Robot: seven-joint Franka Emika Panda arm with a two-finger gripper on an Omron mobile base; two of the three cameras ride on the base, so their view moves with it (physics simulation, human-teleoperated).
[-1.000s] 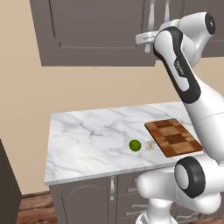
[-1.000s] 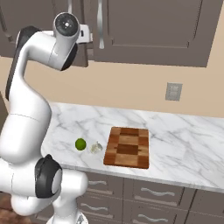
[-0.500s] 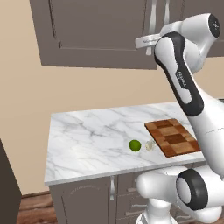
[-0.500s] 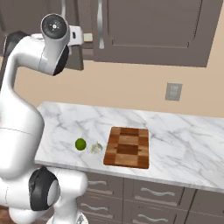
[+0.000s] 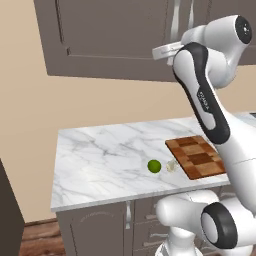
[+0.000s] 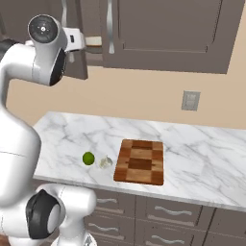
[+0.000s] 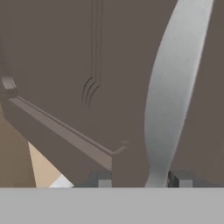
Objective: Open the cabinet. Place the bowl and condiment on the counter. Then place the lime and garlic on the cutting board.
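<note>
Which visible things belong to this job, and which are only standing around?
Job:
cabinet, silver handle between the gripper fingers
counter
lime
garlic

Standing around:
cutting board
wall outlet
lower drawers

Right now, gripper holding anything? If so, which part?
The gripper has its fingers either side of the cabinet door's silver handle, near its lower end. A firm clamp cannot be told.

Arm raised high, elbow bent; tool (image 7: 142, 180) fingers apart, seemingly straddling something.
</note>
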